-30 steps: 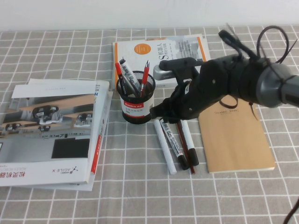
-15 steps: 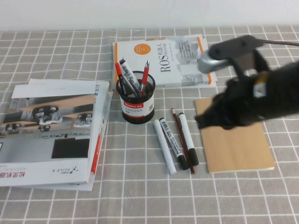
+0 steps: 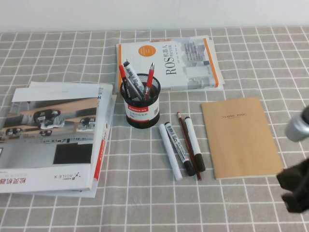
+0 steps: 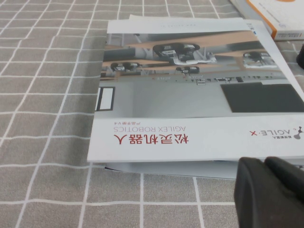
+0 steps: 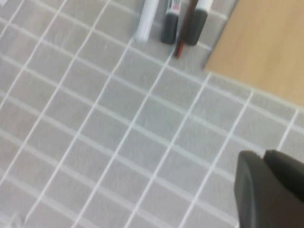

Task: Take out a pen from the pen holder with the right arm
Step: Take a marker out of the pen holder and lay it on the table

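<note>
Withdrawn to table's (image 3: 241, 212) near right corner, right claw (image 5: 262, 159) closed, empty.
Suggests pen delivered among pens (image 3: 181, 147) beside pen holder (image 3: 140, 108); left claw (image 4: 262, 164) closed in front of magazine's near edge.

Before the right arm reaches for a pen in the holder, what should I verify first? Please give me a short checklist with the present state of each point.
1. Pens standing in the pen holder: ok, several red and black ones.
2. Right gripper empty: ok, it holds nothing; it hangs low near the notebook.
3. Right gripper open for a grasp: not ok, shut.
4. Way to the holder free: probably ok; four loose pens lie flat between it and the notebook.
5. Left gripper out of the way: ok, shut, by the booklet on the left.
</note>
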`<state>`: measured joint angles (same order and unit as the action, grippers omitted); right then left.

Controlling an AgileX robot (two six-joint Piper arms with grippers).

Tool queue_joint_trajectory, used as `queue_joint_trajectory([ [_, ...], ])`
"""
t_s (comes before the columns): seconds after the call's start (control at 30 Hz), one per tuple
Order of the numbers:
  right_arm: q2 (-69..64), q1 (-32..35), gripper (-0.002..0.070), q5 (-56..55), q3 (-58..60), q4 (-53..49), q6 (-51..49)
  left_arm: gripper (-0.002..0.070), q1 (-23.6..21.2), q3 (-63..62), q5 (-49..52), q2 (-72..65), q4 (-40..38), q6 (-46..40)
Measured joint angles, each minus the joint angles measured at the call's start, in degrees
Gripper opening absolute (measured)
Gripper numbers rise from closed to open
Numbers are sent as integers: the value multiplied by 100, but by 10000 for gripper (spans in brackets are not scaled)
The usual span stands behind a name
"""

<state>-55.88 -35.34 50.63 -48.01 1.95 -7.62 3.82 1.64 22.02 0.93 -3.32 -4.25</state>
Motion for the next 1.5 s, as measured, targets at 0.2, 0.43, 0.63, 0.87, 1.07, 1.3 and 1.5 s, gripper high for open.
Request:
queue_joint_trajectory([
  [0.2,431,0,-12,282,137,23,0,-5,0,0,0,0,0,0],
  [0.43,656,14,-12,-595,964,-195,-11,-6,0,0,0,0,0,0],
  [0.63,1526,924,-12,-2675,2489,-363,-11,-6,0,0,0,0,0,0],
  [0.87,3071,2397,-12,-4497,4276,-402,-11,-6,0,0,0,0,0,0],
  [1.07,4301,2932,-12,-4820,4940,-402,-11,-6,0,0,0,0,0,0],
  [1.3,5472,2941,-12,-4156,4953,-412,-11,-6,0,0,0,0,0,0],
  [1.5,5638,2941,-13,-3705,4953,-412,-11,-6,0,0,0,0,0,0],
])
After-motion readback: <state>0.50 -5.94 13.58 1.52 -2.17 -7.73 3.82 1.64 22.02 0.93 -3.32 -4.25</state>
